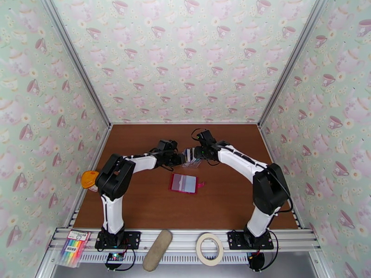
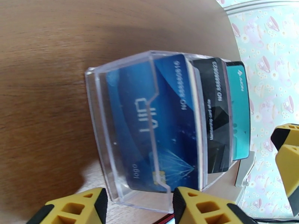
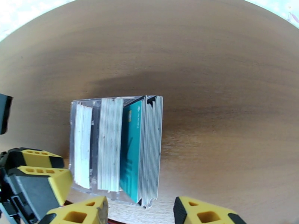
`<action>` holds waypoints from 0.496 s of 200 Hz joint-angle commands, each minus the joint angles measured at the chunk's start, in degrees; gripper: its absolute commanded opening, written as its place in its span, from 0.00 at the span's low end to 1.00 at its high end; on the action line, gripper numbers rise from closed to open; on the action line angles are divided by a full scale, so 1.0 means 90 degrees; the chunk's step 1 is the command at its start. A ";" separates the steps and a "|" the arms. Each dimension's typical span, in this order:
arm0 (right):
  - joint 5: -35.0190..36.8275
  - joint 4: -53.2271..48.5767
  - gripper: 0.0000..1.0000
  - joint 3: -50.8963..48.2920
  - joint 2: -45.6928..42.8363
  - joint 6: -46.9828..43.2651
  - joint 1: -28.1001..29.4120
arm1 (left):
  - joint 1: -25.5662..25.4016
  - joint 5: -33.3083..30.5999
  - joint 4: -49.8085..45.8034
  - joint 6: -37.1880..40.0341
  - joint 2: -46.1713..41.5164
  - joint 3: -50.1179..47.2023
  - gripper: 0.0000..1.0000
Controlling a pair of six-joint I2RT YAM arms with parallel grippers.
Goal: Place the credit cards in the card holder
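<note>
Left gripper (image 2: 139, 206) and right gripper (image 3: 140, 211): fingers apart, nothing clamped, both at clear stand (image 2: 112, 127) holding blue, black and teal credit cards (image 2: 168, 120) upright. Red card holder (image 1: 184, 183) lies flat on table (image 1: 139, 205), nearer the bases.

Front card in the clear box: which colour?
Front card is dark blue; clearest in left wrist view.

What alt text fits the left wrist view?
A clear plastic case holds a dark blue card, a black card and a teal card, seen against a brown wooden table. Yellow fingertips of the left tool show below.
</note>
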 commanded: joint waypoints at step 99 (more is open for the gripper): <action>0.0761 -0.0695 0.44 0.0901 0.0902 -0.0553 0.0255 | -0.0009 0.0202 -0.0043 -0.0057 0.0369 0.0019 0.49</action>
